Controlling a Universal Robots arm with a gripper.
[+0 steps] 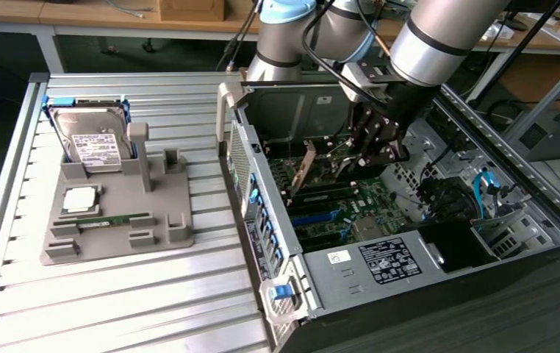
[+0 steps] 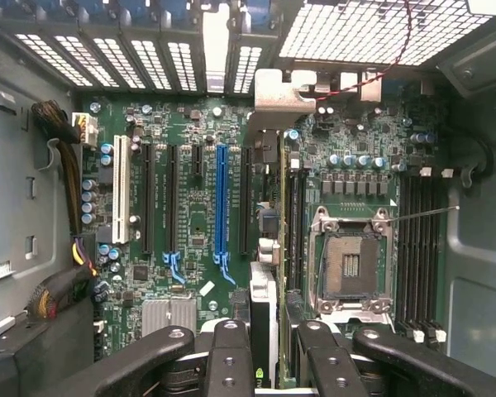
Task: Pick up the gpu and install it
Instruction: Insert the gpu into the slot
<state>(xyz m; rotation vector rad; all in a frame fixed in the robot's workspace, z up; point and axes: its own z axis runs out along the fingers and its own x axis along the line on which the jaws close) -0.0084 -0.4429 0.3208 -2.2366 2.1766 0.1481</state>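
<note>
The hand [image 2: 273, 347] pinches the gpu [image 2: 269, 215] edge-on. It hangs inside the open computer case [image 1: 456, 272], above the motherboard [image 2: 190, 223].

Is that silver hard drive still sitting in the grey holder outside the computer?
Yes. In the exterior view the hard drive stands upright at the back of the grey holder, apart from the open computer case.

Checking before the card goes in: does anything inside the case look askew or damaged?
Nothing looks damaged or spilled. The gpu, gripped edge-on in the hand, sits above the motherboard slots, not seated, and seems tilted in the exterior view. The processor socket is bare.
</note>
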